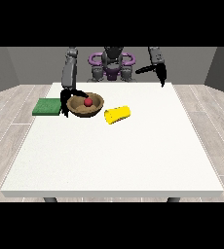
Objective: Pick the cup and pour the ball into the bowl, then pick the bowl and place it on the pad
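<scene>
Brown and wooden-looking, the bowl [85, 105] with the red ball [88, 102] inside sits beside the green pad [46, 106], likely stiff and light, best held at the rim, where the hand at the view's left [66, 98] curls around it

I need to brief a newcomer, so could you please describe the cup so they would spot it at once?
On the white table, look just right of the brown bowl. The cup lies there on its side, the only yellow thing.
</scene>
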You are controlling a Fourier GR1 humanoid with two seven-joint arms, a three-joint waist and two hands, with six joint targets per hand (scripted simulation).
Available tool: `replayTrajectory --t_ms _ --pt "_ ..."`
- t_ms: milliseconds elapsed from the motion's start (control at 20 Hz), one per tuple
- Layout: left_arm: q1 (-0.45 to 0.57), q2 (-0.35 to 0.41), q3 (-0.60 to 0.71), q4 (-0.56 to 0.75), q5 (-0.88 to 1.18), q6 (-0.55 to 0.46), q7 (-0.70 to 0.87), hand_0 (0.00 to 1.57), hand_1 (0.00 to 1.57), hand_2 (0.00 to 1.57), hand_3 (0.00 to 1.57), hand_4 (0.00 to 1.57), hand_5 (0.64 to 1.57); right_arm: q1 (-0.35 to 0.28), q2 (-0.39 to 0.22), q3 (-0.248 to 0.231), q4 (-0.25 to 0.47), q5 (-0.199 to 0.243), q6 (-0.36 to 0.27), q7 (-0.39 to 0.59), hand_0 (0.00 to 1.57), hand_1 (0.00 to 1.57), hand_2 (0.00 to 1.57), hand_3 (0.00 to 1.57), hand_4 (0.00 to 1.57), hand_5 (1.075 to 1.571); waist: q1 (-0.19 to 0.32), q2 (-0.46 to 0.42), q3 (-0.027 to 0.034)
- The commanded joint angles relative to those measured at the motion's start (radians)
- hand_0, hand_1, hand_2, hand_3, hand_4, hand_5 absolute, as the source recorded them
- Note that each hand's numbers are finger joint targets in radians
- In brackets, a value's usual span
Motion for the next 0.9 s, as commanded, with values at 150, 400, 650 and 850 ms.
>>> replayTrajectory --t_ms 150,400,650,850 --pt "-0.025 0.029 0.011 -0.078 0.019 -0.034 0.009 0.00 0.00 0.00 0.00 0.08 1.571 0.054 -0.019 -0.034 0.122 0.015 -0.153 0.064 1.45 1.45 1.57 0.00 0.47 1.512 0.058 0.072 -0.0004" --pt "-0.096 0.012 -0.023 -0.081 0.015 -0.056 0.035 0.00 0.00 0.00 0.00 0.60 1.544 0.073 -0.097 0.073 0.092 0.202 -0.400 0.082 1.57 1.57 1.57 1.51 0.94 1.549 0.123 0.107 -0.0050" --pt "-0.040 0.016 0.000 0.008 0.030 -0.070 0.021 0.00 0.00 0.00 0.00 0.90 1.466 0.070 -0.104 0.123 0.041 0.245 -0.485 0.268 1.57 1.57 1.57 1.26 0.90 1.566 0.096 -0.025 -0.0062" --pt "0.002 0.030 0.071 0.135 0.068 -0.073 0.005 0.00 0.00 0.00 0.00 0.97 1.423 0.003 -0.072 0.219 -0.009 0.303 -0.489 0.505 1.57 1.57 1.57 0.94 0.84 1.563 -0.005 -0.175 -0.0049"
